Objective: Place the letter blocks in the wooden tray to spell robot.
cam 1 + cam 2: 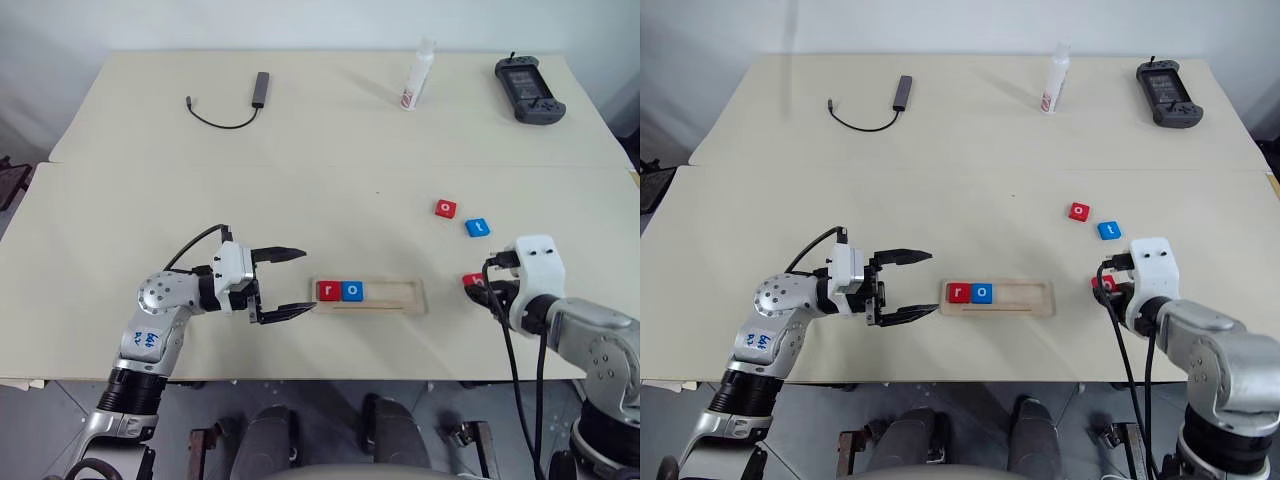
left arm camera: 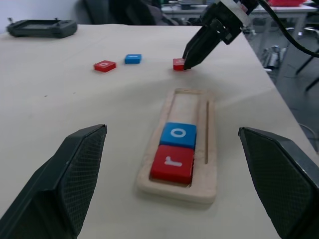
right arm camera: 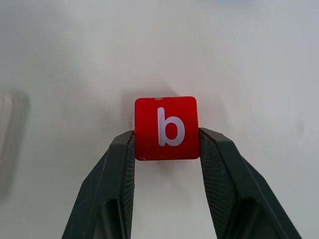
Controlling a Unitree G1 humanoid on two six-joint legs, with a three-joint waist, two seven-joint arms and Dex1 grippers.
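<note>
Red "b" block [image 3: 166, 128] sits pinched between the right claw's [image 2: 185, 63] fingers, on the table [image 1: 300, 200] right of the wooden tray [image 1: 400, 297]. Left claw [image 1: 290, 283] gapes wide and empty beside the tray, which holds "r" [image 1: 328, 291] and "o" [image 1: 352, 291]

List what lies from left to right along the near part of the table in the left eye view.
left gripper → red r block → blue o block → bare stretch of the wooden tray → red b block → right gripper
</note>
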